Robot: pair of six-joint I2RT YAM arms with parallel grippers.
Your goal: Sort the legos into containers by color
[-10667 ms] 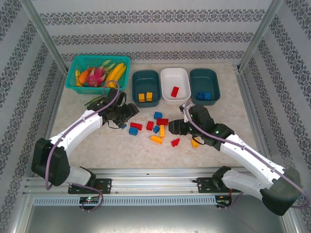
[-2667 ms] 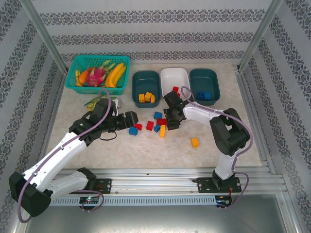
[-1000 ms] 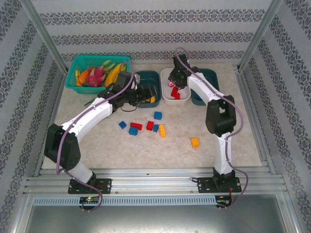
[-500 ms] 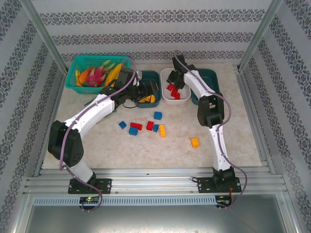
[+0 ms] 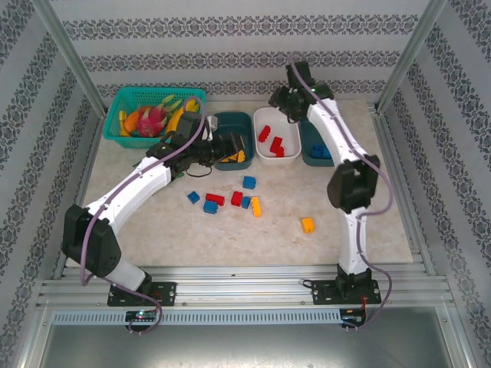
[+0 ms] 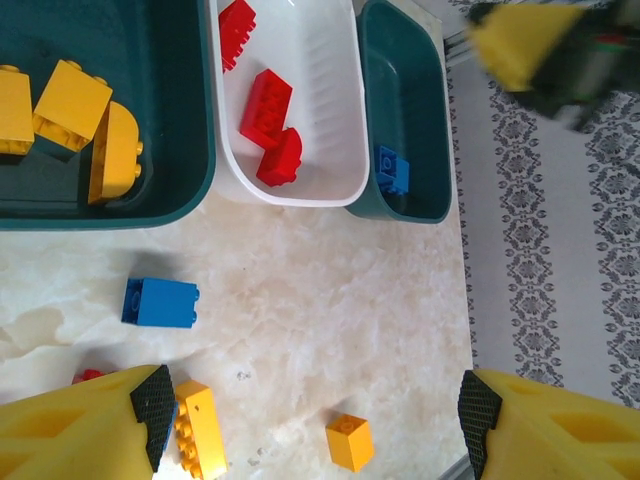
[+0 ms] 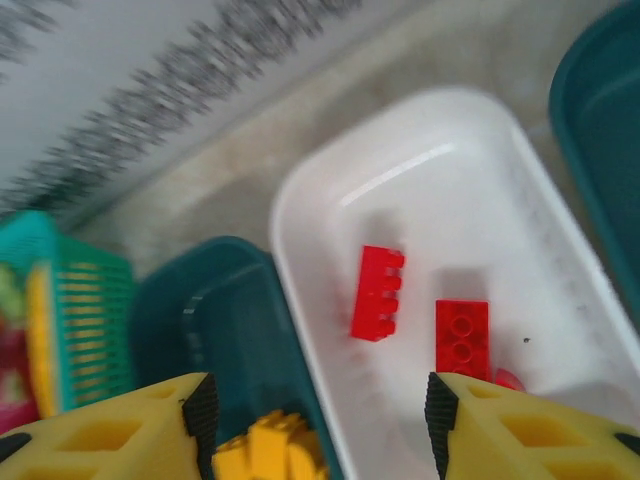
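1. Far left, a bright turquoise mesh basket (image 5: 123,100) of toy fruit stands against the back edge. We judge it to be clutter, outside the sort.
2. Next is the left dark teal plastic tub (image 5: 225,125), which collects the yellow-orange bricks (image 6: 75,100). They lie loose on its floor.
3. The left gripper (image 5: 239,146) hangs over that tub's near right part. In its wrist view its jaws stand wide apart with nothing between them, and loose bricks on the table below. We read it as free to fetch.
4. Below it on the marbled tabletop (image 5: 368,207) lie the unsorted legos. A blue brick (image 6: 160,303), a long yellow brick (image 6: 197,430) and a red brick (image 5: 215,199) cluster together with a few more. One small orange brick (image 6: 350,442) sits well apart to the right. These are the remaining work.
5. In the middle, the white rounded plastic tub (image 6: 320,100) holds three red bricks (image 6: 265,105), so red goes here.
6. The right gripper (image 7: 318,410) hovers above the white tub's far end. Its jaws are parted and empty.
7. On the right, the other dark teal tub (image 6: 405,110) holds two blue bricks (image 6: 392,170) at its near end. The right arm crosses over this tub.
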